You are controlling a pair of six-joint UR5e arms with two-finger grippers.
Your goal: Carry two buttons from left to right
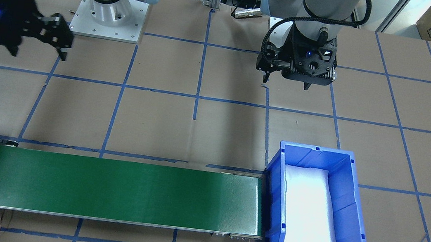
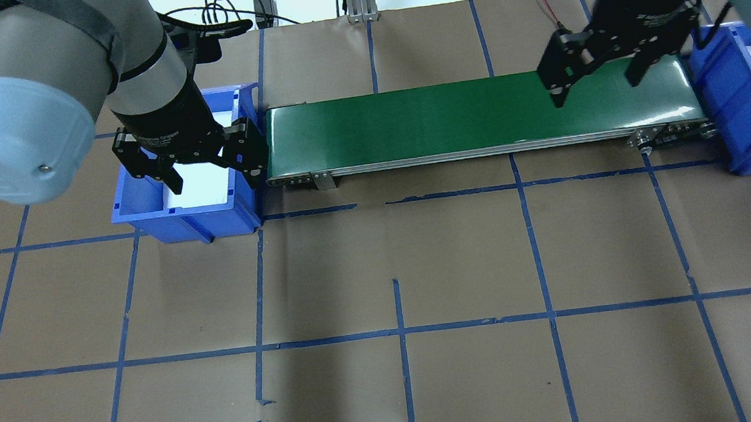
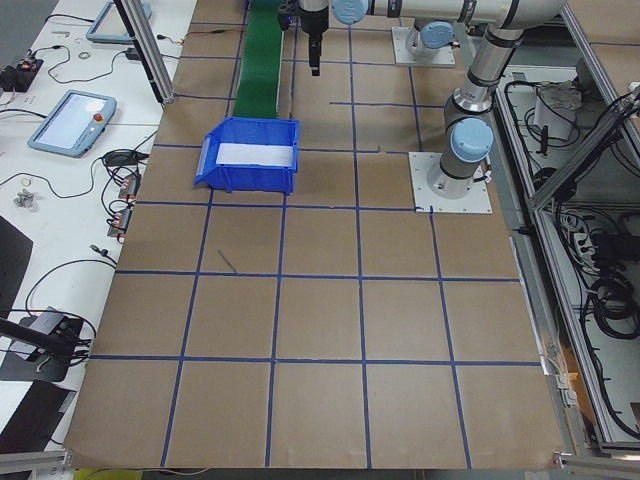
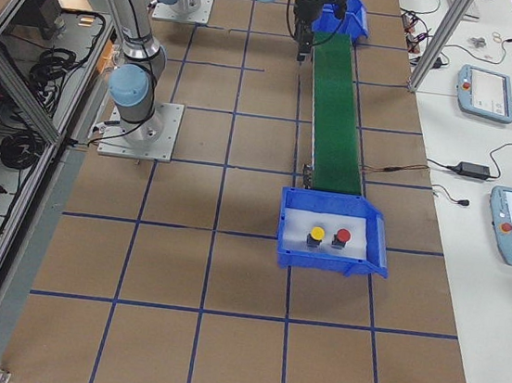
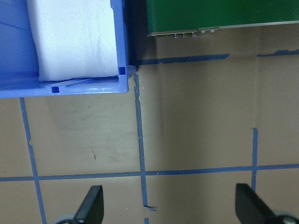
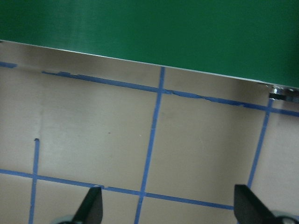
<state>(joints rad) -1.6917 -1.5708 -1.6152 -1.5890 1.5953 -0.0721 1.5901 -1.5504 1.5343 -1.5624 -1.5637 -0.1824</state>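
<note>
1. We take the green conveyor belt [image 2: 476, 114] as our landmark. A blue bin sits at each of its ends, and the belt carries nothing.
2. The yellow button [image 4: 317, 234] and the red button [image 4: 343, 235] stand upright side by side, a little apart, in the right-hand bin [image 4: 331, 262] just past the belt's right end.
3. The left-hand bin [image 2: 186, 222], against the belt's left end, shows us only its white foam liner [image 1: 307, 216].
4. The left gripper [image 2: 217, 183] hangs on the robot's side of the belt's left end with its fingers spread wide and nothing between them (its wrist view shows only bare paper and tape there).
5. The right gripper [image 2: 597, 90] hovers on the robot's side of the belt's right end, likewise spread and empty.
6. We judge the transport done, since both buttons lie at the right. The next move calls for no grasp. The arms need only draw back from the belt, well clear of both bins.
</note>
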